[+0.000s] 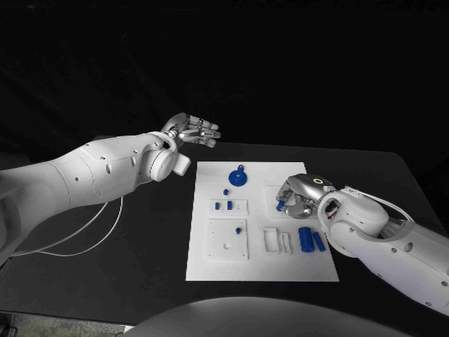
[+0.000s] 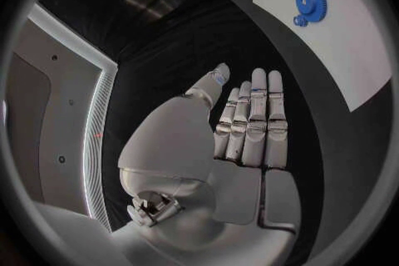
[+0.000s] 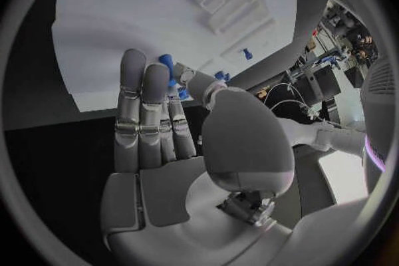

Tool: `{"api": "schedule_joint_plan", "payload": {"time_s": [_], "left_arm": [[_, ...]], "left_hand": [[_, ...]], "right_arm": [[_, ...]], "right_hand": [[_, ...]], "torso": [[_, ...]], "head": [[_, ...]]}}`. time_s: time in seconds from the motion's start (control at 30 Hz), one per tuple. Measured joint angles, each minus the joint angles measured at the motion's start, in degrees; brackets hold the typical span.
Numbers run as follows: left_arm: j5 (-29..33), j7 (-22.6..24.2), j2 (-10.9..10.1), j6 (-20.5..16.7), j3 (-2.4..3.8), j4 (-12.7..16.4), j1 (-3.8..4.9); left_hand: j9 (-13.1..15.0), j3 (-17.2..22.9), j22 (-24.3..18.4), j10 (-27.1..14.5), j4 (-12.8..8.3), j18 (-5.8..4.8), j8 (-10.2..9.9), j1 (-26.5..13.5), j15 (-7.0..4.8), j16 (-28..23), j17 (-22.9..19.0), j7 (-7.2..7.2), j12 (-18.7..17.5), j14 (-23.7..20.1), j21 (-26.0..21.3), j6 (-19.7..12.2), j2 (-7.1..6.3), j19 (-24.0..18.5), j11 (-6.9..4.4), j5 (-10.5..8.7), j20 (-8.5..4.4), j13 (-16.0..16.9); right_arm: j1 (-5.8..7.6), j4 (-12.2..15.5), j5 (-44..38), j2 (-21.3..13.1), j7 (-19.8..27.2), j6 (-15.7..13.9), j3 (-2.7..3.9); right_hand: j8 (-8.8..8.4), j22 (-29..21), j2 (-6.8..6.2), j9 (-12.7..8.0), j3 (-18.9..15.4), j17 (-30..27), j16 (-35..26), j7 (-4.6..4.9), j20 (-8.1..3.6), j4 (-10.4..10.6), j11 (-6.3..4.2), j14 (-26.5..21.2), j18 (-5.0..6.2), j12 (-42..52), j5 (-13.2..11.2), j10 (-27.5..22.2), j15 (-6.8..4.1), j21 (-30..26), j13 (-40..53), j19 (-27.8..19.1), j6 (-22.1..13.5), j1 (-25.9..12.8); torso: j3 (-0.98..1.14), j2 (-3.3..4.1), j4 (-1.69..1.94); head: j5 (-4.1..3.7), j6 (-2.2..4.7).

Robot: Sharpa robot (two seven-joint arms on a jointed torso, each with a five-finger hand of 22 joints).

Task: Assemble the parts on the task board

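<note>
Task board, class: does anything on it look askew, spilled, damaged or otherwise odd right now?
Nothing stands out. The task board lies flat and square on the black table, its blue gear and cylinders resting on it, unspilled. The right hand holds a small blue part in its fingers; the left hand hangs off the board.

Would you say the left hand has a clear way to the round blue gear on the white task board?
Probably yes: the left hand hangs open beyond the task board corner, and nothing lies between it and the blue gear; the right hand works off to the side.
</note>
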Motion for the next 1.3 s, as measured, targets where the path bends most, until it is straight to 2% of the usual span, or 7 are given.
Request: {"api": "schedule_joint_plan", "payload": {"time_s": [0.2, 0.6, 0.73, 0.83, 0.93, 1.17, 1.3], "left_arm": [[0.00, -0.03, -0.03, 0.04, 0.00, 0.00, 0.00], [0.00, -0.12, -0.09, 0.13, 0.00, 0.02, 0.00], [0.00, -0.15, -0.12, 0.15, 0.00, 0.02, 0.00], [0.00, -0.17, -0.13, 0.17, 0.00, 0.02, 0.00], [0.00, -0.20, -0.15, 0.18, 0.00, 0.01, 0.00], [0.00, -0.24, -0.16, 0.20, 0.00, -0.05, 0.00], [0.00, -0.26, -0.12, 0.20, 0.00, -0.26, 0.00]], "left_hand": [[0.00, -0.07, -0.10, 0.00, -0.07, 0.00, 0.00, -0.14, 0.00, 0.00, 0.00, 0.00, 0.00, 0.00, 0.00, 0.00, 0.14, 0.00, 0.00, 0.00, 0.00, 0.00], [0.00, -0.07, -0.10, 0.00, -0.07, 0.00, 0.00, -0.14, 0.00, 0.00, 0.00, 0.00, 0.00, 0.00, 0.00, 0.00, 0.14, 0.00, 0.00, 0.00, 0.00, 0.00], [0.00, -0.07, -0.09, 0.00, -0.07, 0.00, 0.00, -0.14, 0.00, 0.00, 0.00, 0.00, 0.00, 0.00, 0.00, 0.00, 0.14, 0.00, 0.00, 0.00, 0.00, 0.00], [0.00, -0.07, -0.09, 0.00, -0.07, 0.00, 0.00, -0.14, 0.00, 0.00, 0.00, 0.00, 0.00, 0.00, 0.00, 0.00, 0.13, 0.00, 0.00, 0.00, 0.00, 0.00], [0.00, -0.07, -0.09, 0.00, -0.07, 0.00, 0.00, -0.14, 0.00, 0.00, 0.00, 0.00, 0.00, 0.00, 0.00, 0.00, 0.14, 0.00, 0.00, 0.00, 0.00, 0.00], [0.00, -0.07, -0.26, 0.00, -0.07, 0.00, 0.00, -0.13, 0.00, 0.00, 0.00, 0.00, 0.00, 0.00, 0.00, 0.00, 0.13, 0.00, 0.00, 0.00, 0.00, 0.00], [0.00, -0.07, -0.26, 0.00, -0.07, 0.00, 0.00, -0.13, 0.00, 0.00, 0.00, 0.00, 0.00, 0.00, 0.00, 0.00, 0.13, 0.00, 0.00, 0.00, 0.00, 0.00]], "right_arm": [[0.00, -0.17, -0.08, 0.57, -0.02, 0.19, -0.04], [0.11, -0.73, -0.87, 1.05, -0.41, 0.18, -0.27], [0.15, -0.80, -1.58, 1.11, -0.58, 0.09, -0.41], [0.15, -0.82, -2.24, 1.14, -0.75, -0.02, -0.49], [0.13, -0.76, -2.83, 1.14, -0.87, -0.20, -0.56], [-0.02, 0.57, -3.80, 0.49, -1.16, -0.88, -0.69], [0.21, 2.14, -4.07, -0.14, -1.20, -1.56, -0.43]], "right_hand": [[0.00, 0.92, 0.58, 0.00, 0.42, 0.28, 0.23, -0.14, 0.00, 0.41, -0.35, 0.01, -0.02, 0.00, 0.00, 0.96, -0.40, 0.01, 0.00, -0.01, 0.85, 0.02], [-0.01, 1.41, 2.02, 0.04, 0.26, 0.58, 0.23, -0.66, -0.75, 0.56, -1.07, -0.16, -0.54, -0.08, -0.45, 3.12, -0.97, 0.01, -0.04, 0.09, 2.71, 0.58], [-0.18, 2.07, 2.54, 0.22, 1.91, 0.69, 0.23, -0.78, -1.04, -1.10, -1.20, -0.02, -0.96, -0.48, -0.50, 4.63, -1.20, 0.20, -0.07, -0.19, 3.99, 1.11], [-0.21, 3.31, 2.69, 0.47, 3.90, 0.81, 0.23, -1.03, -1.34, -2.61, -0.71, 0.03, -1.26, -0.53, -0.67, 5.14, -1.25, 1.08, -0.08, -0.11, 4.87, 1.27], [-0.21, 4.36, 2.69, 0.78, 4.82, 0.91, 0.22, -1.22, -1.55, -3.05, -0.46, 0.11, -1.57, -0.50, -0.62, 5.40, -1.37, 1.39, -0.07, -0.30, 5.28, 1.27], [-0.22, 5.20, 2.92, 1.16, 4.85, 1.11, 0.21, -1.33, -1.76, -3.08, -0.37, 0.03, -1.90, -0.37, -0.60, 5.49, -1.66, 1.49, -0.06, -0.51, 5.73, 1.47], [-0.24, 5.35, 3.10, 1.27, 4.85, 1.23, 0.19, -1.53, -1.76, -3.08, -0.36, 0.22, -2.20, -0.38, -0.60, 5.50, -1.85, 1.49, -0.05, -0.51, 5.93, 1.44]], "torso": [[0.01, 0.00, -0.02], [0.01, 0.00, -0.02], [0.01, -0.02, -0.02], [0.01, -0.02, -0.02], [0.01, -0.02, -0.02], [0.01, -0.03, -0.06], [0.01, -0.05, -0.08]], "head": [[0.07, -0.07], [0.07, -0.47], [0.18, -0.54], [0.21, -0.58], [0.21, -0.62], [0.21, -0.64], [0.18, -0.60]]}}
